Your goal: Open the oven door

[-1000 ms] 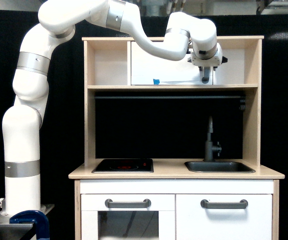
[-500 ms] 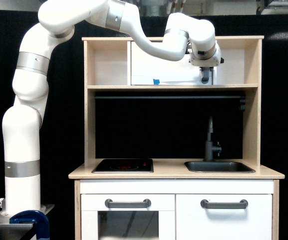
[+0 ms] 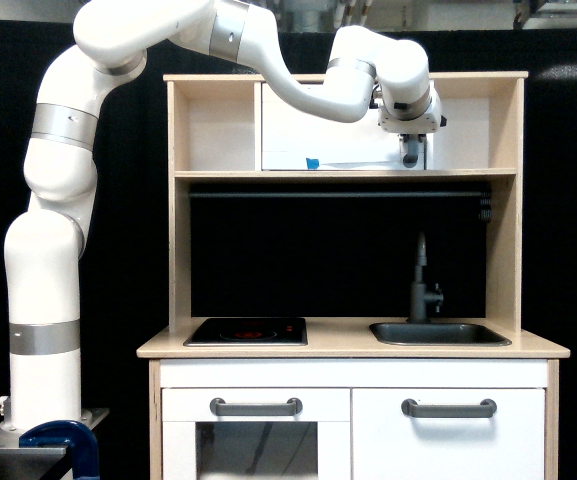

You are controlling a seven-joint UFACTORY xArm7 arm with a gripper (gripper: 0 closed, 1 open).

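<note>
Black backdrop surrounds a pale wooden toy kitchen in the exterior view. High in the frame's centre, the wide flat white oven door covers the middle of the upper shelf bay, a small blue tape piece near its lower edge. At its right edge the white arm's tool hangs over the handle; whether it is clenched, I cannot tell. That door looks light, stiff and smooth; the edge handle seems the best hold.

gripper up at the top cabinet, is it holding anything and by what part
It cannot be told for sure. The gripper sits at the handle edge of the oven door, on the exterior view's right, but whether the jaws hold the handle is not clear from this view.
</note>
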